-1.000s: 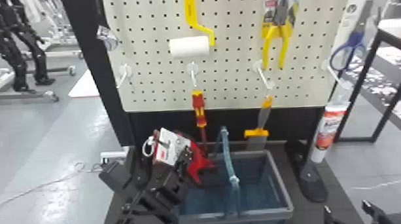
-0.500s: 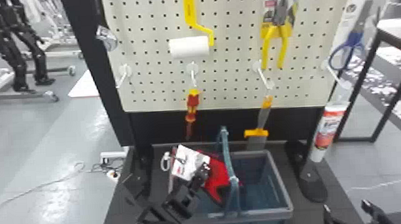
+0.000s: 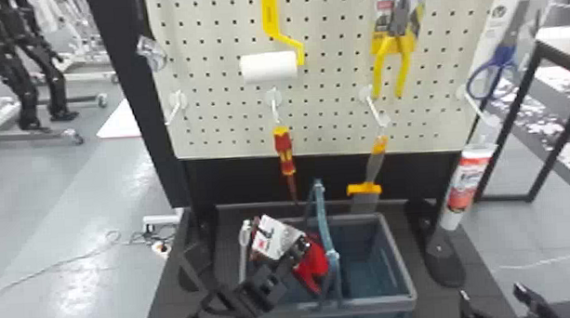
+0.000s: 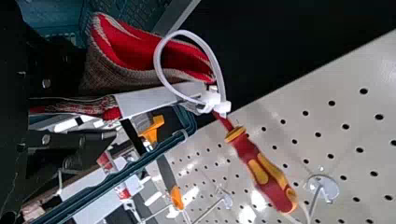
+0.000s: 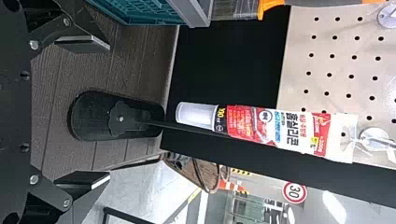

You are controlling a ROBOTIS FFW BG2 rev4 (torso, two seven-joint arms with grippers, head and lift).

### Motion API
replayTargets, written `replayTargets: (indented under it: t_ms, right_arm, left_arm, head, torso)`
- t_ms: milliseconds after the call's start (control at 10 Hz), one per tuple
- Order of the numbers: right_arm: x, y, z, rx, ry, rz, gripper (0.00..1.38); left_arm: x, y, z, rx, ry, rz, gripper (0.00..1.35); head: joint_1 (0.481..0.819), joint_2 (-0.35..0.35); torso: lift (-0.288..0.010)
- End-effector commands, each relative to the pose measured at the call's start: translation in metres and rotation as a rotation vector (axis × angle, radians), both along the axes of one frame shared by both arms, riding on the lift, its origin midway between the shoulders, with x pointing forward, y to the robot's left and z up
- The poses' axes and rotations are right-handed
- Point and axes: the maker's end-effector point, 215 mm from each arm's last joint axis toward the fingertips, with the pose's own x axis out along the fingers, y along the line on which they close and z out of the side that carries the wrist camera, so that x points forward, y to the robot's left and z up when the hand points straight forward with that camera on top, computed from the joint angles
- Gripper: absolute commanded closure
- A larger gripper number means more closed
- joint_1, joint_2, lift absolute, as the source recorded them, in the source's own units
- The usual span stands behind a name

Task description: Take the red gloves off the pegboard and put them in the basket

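Red gloves [image 3: 314,264]: lower centre of the head view, over the left part of the basket [image 3: 398,252], near its handle [image 3: 323,219]. Within the last second my left gripper [image 3: 300,251] brought them down and rightward; I had them pinched between its fingers. Reading: pegboard [image 3: 338,121] stage done, lowering under way, release begun. White tag [image 3: 276,236] sat by the basket's left edge; I judged a little more rightward travel prudent, with a handle snag possible. Also differing: the screwdriver [image 3: 284,151], mid-frame, had swung. Right gripper [image 5: 109,111]: idle, lower right of the head view, fingers wide.
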Motion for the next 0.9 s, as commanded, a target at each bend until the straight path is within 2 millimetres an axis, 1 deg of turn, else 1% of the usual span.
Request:
replayTargets:
  t_ms: [0,200,300,500,800]
  right_arm:
    - [-0.001,0.000,-0.001,0.003,0.001,-0.001,0.31]
    - [-0.001,0.000,-0.001,0.006,0.002,-0.002,0.31]
    - [-0.001,0.000,-0.001,0.006,0.002,-0.002,0.31]
    - [-0.002,0.000,-0.002,0.007,0.003,-0.002,0.31]
    - [-0.002,0.000,0.000,0.007,0.000,-0.002,0.31]
  left_arm:
    - [0.001,0.000,0.001,0.036,-0.014,-0.027,0.00]
    - [-0.002,-0.001,-0.006,0.068,-0.003,-0.045,0.26]
    - [0.000,0.006,-0.009,0.127,-0.011,-0.044,0.33]
    - [0.006,0.022,-0.006,0.196,-0.023,0.008,0.35]
    - [0.010,0.032,-0.004,0.237,-0.043,0.046,0.35]
  head:
    - [0.549,0.000]
    - [0.549,0.000]
    - [0.549,0.000]
    - [0.549,0.000]
    - [0.549,0.000]
  torso:
    - [-0.100]
    - [-0.100]
    - [-0.100]
    - [-0.100]
    - [-0.100]
